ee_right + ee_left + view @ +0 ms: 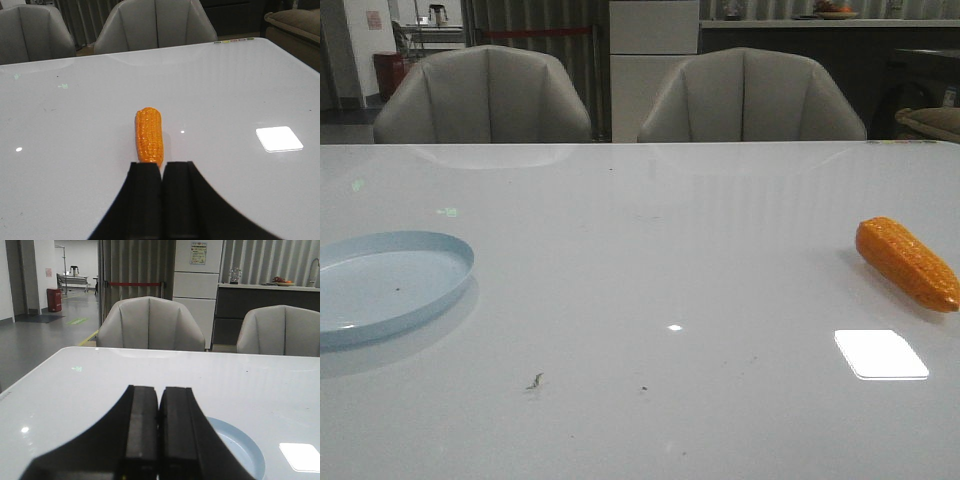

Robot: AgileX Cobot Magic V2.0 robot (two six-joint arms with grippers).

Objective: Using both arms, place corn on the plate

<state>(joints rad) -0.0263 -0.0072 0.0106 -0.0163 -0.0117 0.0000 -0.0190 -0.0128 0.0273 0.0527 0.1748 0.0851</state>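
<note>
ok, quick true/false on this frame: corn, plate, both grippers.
1. The corn lies on the plate. False: it lies on the table's right side, and the plate is at the left.
2. The plate holds nothing. True.
3. The right gripper is shut. True.
4. The left gripper is wide open. False: its fingers meet.
5. The right gripper holds the corn. False: the corn lies well away from its tips, ungripped.

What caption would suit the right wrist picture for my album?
The right claw, shut, hovers well away from the corn lying on the white table.
</note>
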